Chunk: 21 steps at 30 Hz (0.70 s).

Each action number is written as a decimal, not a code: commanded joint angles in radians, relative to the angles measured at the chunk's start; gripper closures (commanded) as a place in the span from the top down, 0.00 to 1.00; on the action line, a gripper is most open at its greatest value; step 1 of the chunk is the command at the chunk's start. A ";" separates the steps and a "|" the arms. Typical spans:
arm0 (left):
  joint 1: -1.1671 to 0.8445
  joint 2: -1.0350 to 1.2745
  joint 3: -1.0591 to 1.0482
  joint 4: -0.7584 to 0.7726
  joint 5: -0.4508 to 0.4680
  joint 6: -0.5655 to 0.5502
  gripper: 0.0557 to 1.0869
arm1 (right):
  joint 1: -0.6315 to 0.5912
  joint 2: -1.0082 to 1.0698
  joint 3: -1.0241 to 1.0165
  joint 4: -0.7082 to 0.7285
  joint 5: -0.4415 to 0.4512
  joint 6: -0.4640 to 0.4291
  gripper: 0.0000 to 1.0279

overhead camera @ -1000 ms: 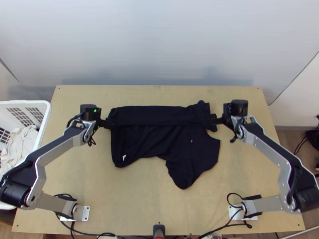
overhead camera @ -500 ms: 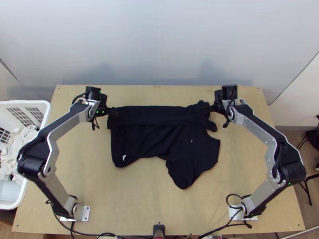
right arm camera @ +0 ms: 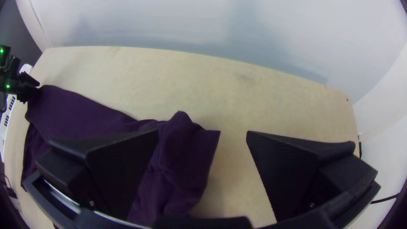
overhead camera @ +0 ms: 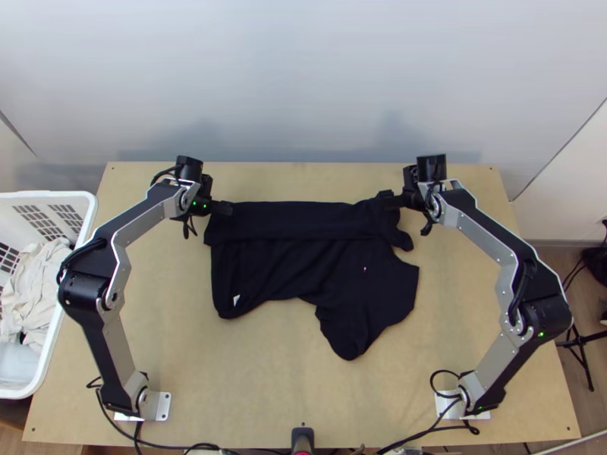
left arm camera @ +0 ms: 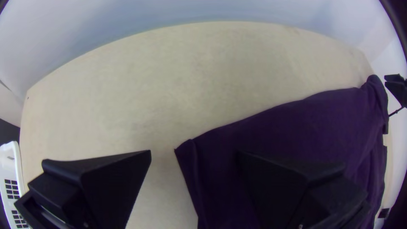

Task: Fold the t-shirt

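Navy short-sleeved T-shirt, one, laid crosswise on the light wooden table, hem end towards the left arm's side, neck end towards the right's. Far-side strip: turned over along the body's length, fairly flat — first lengthwise fold judged done, though its neck end is a little bunched. Near-side sleeve: spread towards the table's near edge, not tucked in. Left gripper: fingers parted, at the strip's hem-end corner, nothing grasped. Right gripper: fingers wide apart, by the bunched neck end, likewise without cloth. Outstanding, by judgement: near side and sleeve to be brought over the body, then the length to be halved — roughly a third of the work complete.
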 commanded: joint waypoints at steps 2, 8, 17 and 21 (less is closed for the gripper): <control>-0.006 0.032 0.032 -0.033 0.026 -0.016 0.86 | 0.004 0.064 0.068 -0.026 -0.001 0.005 0.93; -0.009 0.045 0.057 -0.059 0.039 -0.030 0.84 | 0.046 0.114 0.106 -0.102 -0.001 0.001 0.89; -0.009 0.058 0.058 -0.056 0.039 -0.024 0.46 | 0.057 0.193 0.206 -0.204 -0.001 -0.004 0.40; -0.018 0.061 0.046 -0.025 0.062 -0.028 0.04 | 0.050 0.196 0.220 -0.202 -0.001 -0.015 0.03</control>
